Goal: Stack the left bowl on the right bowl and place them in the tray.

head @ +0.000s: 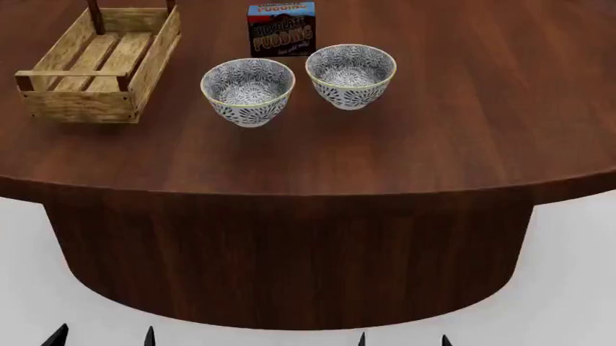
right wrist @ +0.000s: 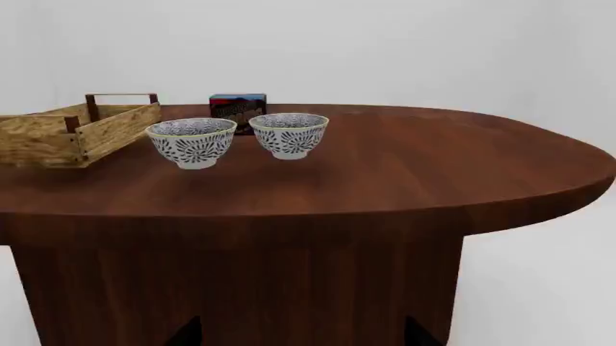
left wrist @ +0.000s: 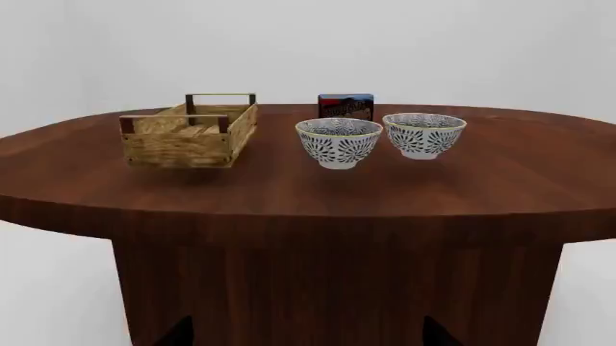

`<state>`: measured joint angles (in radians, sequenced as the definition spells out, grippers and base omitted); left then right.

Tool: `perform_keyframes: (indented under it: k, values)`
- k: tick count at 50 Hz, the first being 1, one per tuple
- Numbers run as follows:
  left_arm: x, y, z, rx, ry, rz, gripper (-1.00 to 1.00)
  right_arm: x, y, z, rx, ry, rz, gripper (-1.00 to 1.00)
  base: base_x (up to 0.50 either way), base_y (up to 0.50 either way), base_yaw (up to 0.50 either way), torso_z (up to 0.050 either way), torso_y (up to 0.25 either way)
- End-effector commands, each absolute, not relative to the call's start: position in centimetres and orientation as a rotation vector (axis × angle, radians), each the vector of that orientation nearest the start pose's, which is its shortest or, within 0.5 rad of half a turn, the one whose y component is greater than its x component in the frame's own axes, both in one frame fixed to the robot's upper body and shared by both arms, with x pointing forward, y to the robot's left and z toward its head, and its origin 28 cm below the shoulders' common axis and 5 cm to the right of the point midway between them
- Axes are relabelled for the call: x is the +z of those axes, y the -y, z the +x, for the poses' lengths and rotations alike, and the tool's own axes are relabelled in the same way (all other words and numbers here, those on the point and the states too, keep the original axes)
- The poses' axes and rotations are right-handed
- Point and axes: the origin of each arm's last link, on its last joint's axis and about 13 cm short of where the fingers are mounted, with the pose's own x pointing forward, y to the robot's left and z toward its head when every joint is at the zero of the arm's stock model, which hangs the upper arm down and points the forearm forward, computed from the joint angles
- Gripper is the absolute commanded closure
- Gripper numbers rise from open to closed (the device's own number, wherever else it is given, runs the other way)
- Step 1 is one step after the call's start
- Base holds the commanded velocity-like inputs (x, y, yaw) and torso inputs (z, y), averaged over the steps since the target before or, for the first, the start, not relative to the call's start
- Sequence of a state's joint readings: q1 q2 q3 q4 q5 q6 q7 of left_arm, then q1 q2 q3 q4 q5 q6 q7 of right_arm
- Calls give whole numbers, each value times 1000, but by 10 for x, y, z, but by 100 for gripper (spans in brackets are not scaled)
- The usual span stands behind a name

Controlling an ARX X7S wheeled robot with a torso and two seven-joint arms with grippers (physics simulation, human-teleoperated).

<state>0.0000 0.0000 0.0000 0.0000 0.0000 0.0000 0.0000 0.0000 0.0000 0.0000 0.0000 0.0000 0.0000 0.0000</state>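
blue-and-black box (head: 281, 29), "PUDDING" readable

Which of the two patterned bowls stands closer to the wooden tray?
The left bowl. It stands beside the tray, while the right bowl is further away, to the right of the pudding box.

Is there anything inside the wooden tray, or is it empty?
Empty. From the head view the tray shows only its bare slats, and both bowls, left bowl and right bowl, stand outside it on the table.
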Motion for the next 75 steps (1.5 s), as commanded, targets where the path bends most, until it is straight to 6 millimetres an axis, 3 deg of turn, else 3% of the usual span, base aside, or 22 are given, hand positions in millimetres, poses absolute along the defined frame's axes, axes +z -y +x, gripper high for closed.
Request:
perform_keyframes:
  k: [1,27,31,38,43,50,53,54,56,65,75]
  values:
    - [13,-205,211,0,0,0,-100,13,99,211,-13,0,0,-100,0,0,0,0,0]
    - [21,-205,208,-42,55,45,-100,14,98,209,-19,-18,-15,-100,0,0,0,44,0]
    - [30,-207,215,-40,59,32,-100,36,102,209,-39,16,-13,-100,0,0,0,50,0]
    - [68,-212,228,-16,136,46,-100,85,112,218,-81,120,-40,-100,0,0,0,50,0]
    - [96,-215,236,-26,174,40,-100,107,117,219,-90,168,-52,-100,0,0,0,50,0]
    - [120,-216,244,-46,258,94,-100,131,122,220,-93,194,-81,-100,0,0,0,50,0]
    - [127,-216,246,-50,186,85,-100,146,123,221,-79,212,-83,-100,0,0,0,50,0]
    - [130,-216,243,-163,163,-18,-100,151,123,222,-72,223,-89,-100,0,0,0,50,0]
    - [134,-216,243,-98,262,86,-100,155,123,222,-66,235,-90,-100,0,0,0,25,0]
    - [146,-222,250,-87,274,30,-100,156,123,223,-59,228,-138,-100,0,0,0,0,0]
    - [145,-225,248,-30,342,118,-100,157,125,217,-72,233,-132,-100,131,351,0,0,0]
